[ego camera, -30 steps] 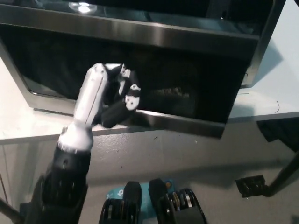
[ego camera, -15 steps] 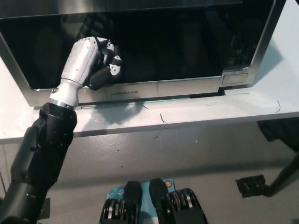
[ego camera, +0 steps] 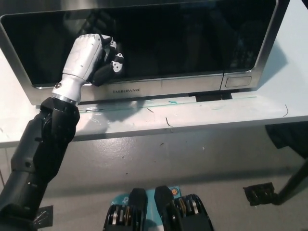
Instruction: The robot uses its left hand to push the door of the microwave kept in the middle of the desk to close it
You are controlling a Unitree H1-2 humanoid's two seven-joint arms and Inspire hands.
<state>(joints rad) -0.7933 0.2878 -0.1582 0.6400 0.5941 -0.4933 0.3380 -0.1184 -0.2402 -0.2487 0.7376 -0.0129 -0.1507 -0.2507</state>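
Microwave door [ego camera: 159,43] glossy black, steel-framed; white left hand [ego camera: 94,60] curled, pressing glass.

**A:** what's the setup around it look like?

**B:** white desk [ego camera: 202,115], pretty scuffed, with dark scratches and a few teal smudges near the front edge. Below it there's a grey floor [ego camera: 192,159] with little specks. A black stand foot [ego camera: 260,192] sits at the lower right, with a dark leg angling up from it.
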